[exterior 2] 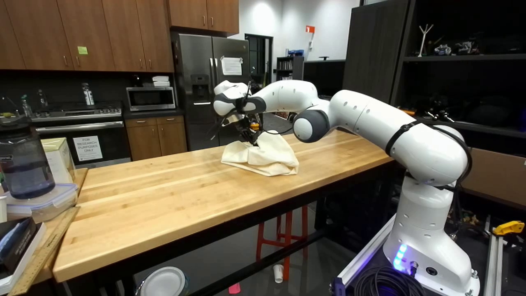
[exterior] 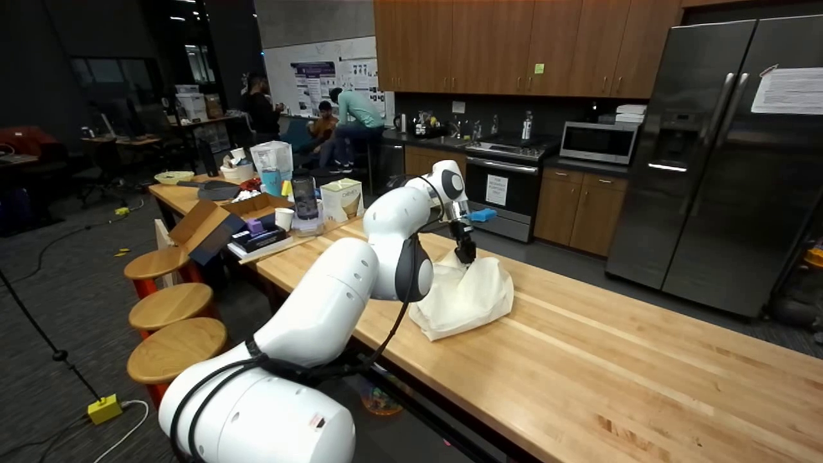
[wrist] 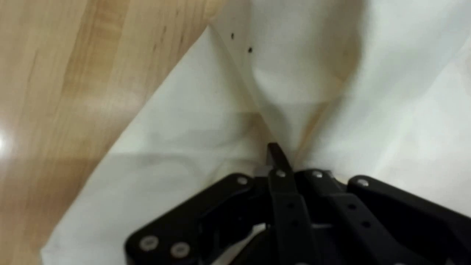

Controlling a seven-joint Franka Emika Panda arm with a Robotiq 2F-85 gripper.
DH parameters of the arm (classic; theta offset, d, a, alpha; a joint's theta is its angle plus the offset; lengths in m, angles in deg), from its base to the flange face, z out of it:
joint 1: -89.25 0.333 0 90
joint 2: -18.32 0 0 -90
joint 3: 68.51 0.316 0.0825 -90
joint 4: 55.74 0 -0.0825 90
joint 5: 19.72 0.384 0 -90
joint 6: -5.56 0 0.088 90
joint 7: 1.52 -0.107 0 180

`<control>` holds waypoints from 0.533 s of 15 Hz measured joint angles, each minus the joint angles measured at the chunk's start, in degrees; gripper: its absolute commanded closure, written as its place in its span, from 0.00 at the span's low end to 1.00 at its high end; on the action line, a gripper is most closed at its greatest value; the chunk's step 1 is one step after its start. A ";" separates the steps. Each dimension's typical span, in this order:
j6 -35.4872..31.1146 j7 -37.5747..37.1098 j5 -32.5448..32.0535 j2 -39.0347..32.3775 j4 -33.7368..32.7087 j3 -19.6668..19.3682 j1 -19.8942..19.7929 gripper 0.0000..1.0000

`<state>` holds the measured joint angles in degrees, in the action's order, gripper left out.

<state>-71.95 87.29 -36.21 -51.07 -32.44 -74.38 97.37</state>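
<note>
Exterior view, bench (exterior 2: 172,201): long pale wood top; one long edge faces the fridge (exterior: 714,180), the opposite one the robot's base (exterior 2: 427,250).
Fridge: steel, two tall doors, standing apart from the bench, past that first edge.
Arm (exterior 2: 365,115): white, set up off the base-side edge; it reaches across that edge and bends down over the bench.
Stools (exterior: 170,305): three round wooden seats on the floor, on the base side, toward the short edge by the jug (exterior 2: 26,168).
Cloth (exterior: 472,292): cream, crumpled, partly standing up; it lies between the long edges, nearer the fridge-side one, well away from that short edge.
Jug: see-through, dark on top, upright on a lidded tub (exterior 2: 49,201) just past the short edge.
Gripper (exterior: 465,255): black, pointing down into the cloth; in the wrist view its fingers (wrist: 278,160) are drawn together on a fold, creases running to the tips.
Spots (wrist: 250,49): two small dark marks on the cloth, near each other.
</note>
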 measured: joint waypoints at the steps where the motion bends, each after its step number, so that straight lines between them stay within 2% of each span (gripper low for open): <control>1: 0.02 -1.80 0.63 0.00 0.00 0.02 -0.90 0.99; 8: 0.50 -12.45 4.72 0.02 0.07 0.30 -4.63 0.99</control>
<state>-71.45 74.83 -31.49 -51.05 -32.37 -74.08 92.75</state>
